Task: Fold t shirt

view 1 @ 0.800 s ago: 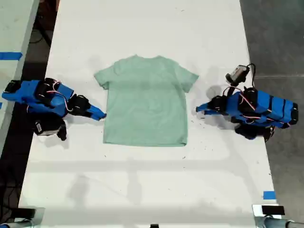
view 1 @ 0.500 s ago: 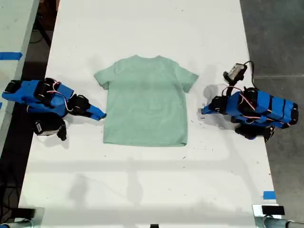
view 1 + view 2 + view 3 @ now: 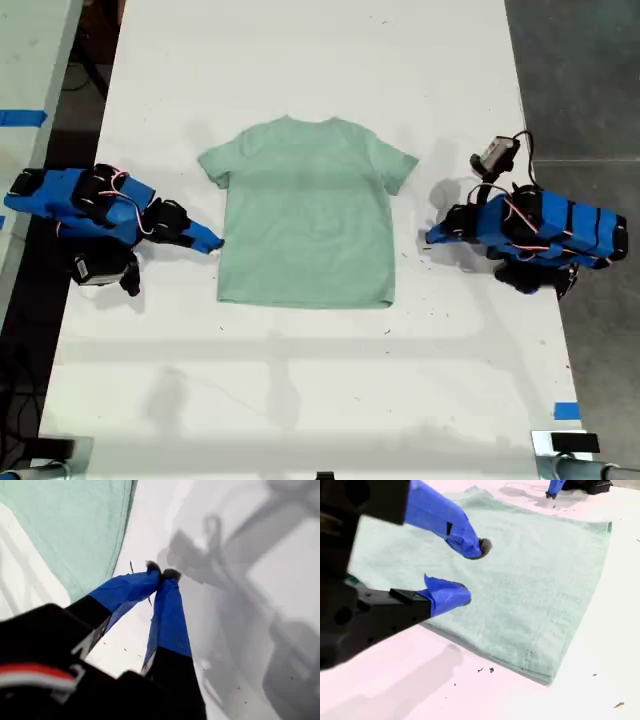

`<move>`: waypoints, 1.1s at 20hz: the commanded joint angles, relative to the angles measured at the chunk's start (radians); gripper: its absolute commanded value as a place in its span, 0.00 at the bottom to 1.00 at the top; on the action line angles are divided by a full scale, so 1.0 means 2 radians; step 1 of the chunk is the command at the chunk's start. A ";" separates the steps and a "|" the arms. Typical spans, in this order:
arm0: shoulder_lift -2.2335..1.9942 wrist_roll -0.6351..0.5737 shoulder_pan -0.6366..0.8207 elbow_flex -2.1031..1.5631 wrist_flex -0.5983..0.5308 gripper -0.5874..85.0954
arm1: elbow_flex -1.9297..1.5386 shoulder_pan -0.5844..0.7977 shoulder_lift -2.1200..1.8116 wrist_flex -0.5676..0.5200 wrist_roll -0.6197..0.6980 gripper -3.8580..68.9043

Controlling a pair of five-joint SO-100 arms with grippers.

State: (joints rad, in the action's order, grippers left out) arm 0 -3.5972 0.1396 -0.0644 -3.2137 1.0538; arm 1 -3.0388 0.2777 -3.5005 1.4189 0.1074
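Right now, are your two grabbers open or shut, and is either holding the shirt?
My first gripper: shut, empty, beside the t shirt.
My second gripper: open over the shirt, holding nothing.

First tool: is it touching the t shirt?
Apart. The first wrist view shows a strip of bare table between my first tool, tips closed, and the edge of the t shirt.

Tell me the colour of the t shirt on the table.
The t shirt is plain pale mint green with no print, clearest in the exterior view.
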 commanded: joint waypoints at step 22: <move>-0.002 0.002 -0.005 -0.004 0.002 0.14 | 0.620 0.311 0.715 -0.031 0.318 0.37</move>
State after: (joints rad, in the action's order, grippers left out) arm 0 -3.5972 0.1396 -0.0644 -3.2137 1.0538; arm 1 -1.9865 0.8330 -2.2304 1.3806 0.6796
